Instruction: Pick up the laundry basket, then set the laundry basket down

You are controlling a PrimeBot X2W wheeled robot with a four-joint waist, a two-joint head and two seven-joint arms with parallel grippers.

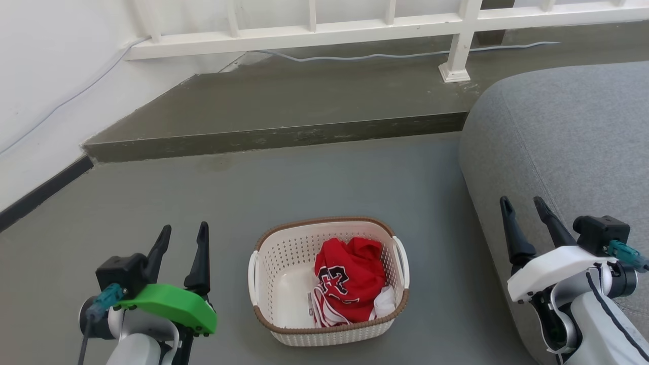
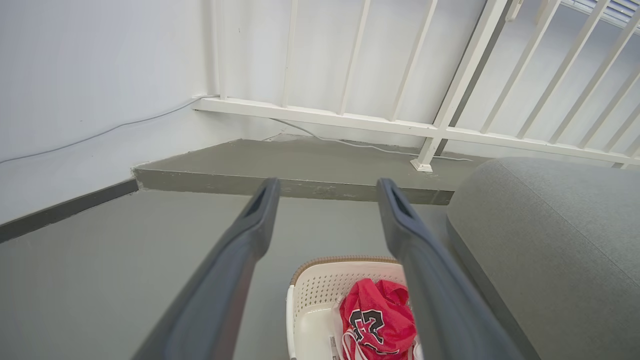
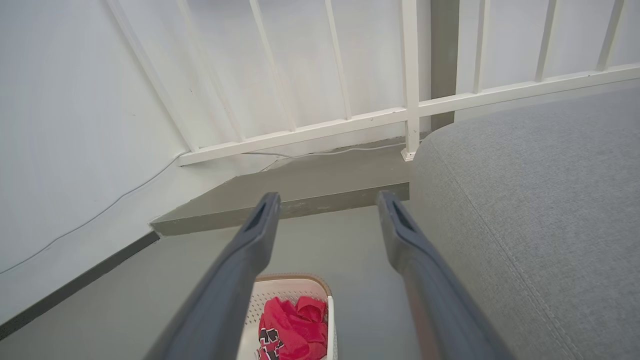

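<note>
Sitting on the floor [image 1: 203,192] between both arms, the laundry basket [image 1: 324,221] is waiting untouched, so the pick-up is only starting. The left claw [image 1: 183,229] and right claw [image 1: 521,202] are hanging spread and empty, each likely needing to descend toward a side handle [image 1: 251,271].

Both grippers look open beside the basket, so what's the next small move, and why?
Probably bring both arms down and inward toward the side handles. The laundry basket sits on the floor between the left gripper and the right gripper. Both are open, empty and apart from it, with one handle on each gripper's side.
</note>
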